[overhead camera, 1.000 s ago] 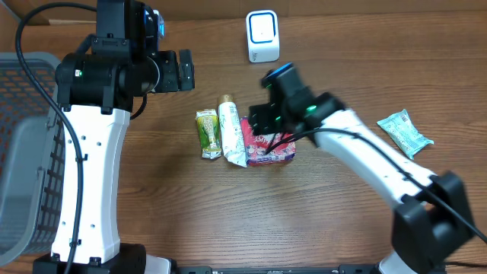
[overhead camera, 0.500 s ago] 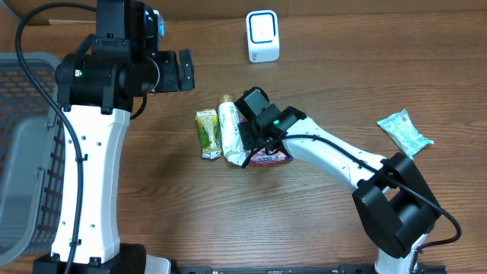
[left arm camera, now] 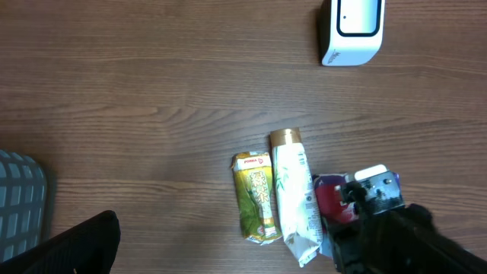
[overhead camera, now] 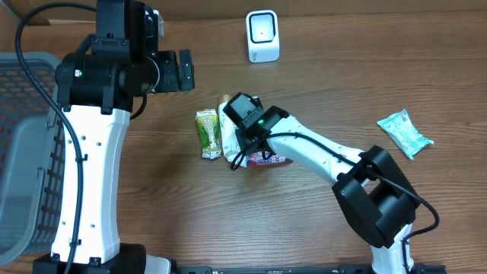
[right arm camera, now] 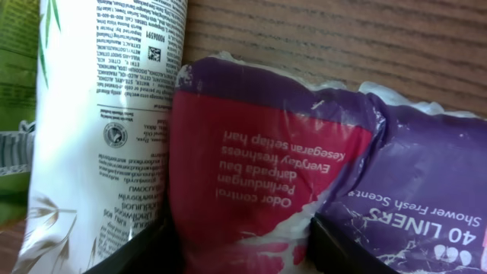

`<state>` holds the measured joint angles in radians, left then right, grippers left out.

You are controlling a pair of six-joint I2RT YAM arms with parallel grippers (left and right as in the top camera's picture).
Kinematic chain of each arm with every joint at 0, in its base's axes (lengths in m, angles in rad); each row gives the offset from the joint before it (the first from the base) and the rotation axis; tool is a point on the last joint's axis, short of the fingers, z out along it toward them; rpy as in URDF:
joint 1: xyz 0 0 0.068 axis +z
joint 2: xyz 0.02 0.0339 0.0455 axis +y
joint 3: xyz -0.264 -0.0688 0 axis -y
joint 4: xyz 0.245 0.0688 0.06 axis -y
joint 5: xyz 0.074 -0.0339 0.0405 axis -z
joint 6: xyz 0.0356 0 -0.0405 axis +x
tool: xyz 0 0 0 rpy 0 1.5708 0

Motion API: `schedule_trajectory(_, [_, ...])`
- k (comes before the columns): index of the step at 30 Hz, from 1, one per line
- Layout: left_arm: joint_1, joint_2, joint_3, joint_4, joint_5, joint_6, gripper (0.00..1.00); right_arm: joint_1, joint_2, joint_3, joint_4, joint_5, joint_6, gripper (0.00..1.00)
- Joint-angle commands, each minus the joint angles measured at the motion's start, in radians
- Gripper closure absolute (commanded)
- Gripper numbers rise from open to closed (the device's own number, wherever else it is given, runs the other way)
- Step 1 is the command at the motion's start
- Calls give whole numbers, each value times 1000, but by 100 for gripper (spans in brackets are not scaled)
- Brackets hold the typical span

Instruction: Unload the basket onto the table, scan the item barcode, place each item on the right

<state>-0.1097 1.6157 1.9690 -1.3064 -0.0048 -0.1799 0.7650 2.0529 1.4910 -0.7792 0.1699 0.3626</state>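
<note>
Wooden tabletop (overhead camera: pixel 342 76) shows in every view. We see the right claw (right arm camera: pixel 243 255) clamped on a red and purple liner pack (right arm camera: pixel 251 152), which it presses from both sides (the plastic crinkles there). Just left of that claw a white tube (right arm camera: pixel 99 114) touches the pack, with a green carton (overhead camera: pixel 208 132) beyond it. Well ahead of the claw stands the scanner (overhead camera: pixel 262 36). Our left claw (overhead camera: pixel 185 71) hangs spread apart, holding nothing.
</note>
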Motion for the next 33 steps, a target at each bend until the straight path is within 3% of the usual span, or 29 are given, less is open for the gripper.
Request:
schedule_trajectory(1, [-2, 2, 9, 1, -6, 8, 0, 25, 36, 16, -6, 67, 2, 46])
schedule_trajectory(3, [-2, 2, 9, 1, -5, 8, 0, 26, 36, 24, -12, 84, 1, 51])
schedule_trajectory(7, [-2, 2, 9, 1, -6, 8, 1, 23, 34, 52, -24, 84, 0, 92])
schedule_trajectory(8, [-2, 2, 9, 1, -6, 9, 0, 19, 32, 63, -35, 84, 0, 95])
schedule_trajectory(14, [-2, 2, 9, 1, -6, 8, 0, -16, 4, 167, -157, 76, 2, 96])
schedule_trajectory(18, [-2, 2, 9, 1, -6, 8, 0, -78, -72, 223, -203, -66, -1, 96])
schedule_trajectory(27, [-2, 2, 9, 1, -6, 8, 0, -370, -194, 197, -162, -890, -214, 96])
schedule_trajectory(29, [-2, 2, 9, 1, -6, 8, 0, -434, -194, 110, -85, -1096, -262, 96])
schedule_trajectory(33, [-2, 2, 9, 1, -6, 8, 0, -494, -194, -102, 129, -1291, -247, 96])
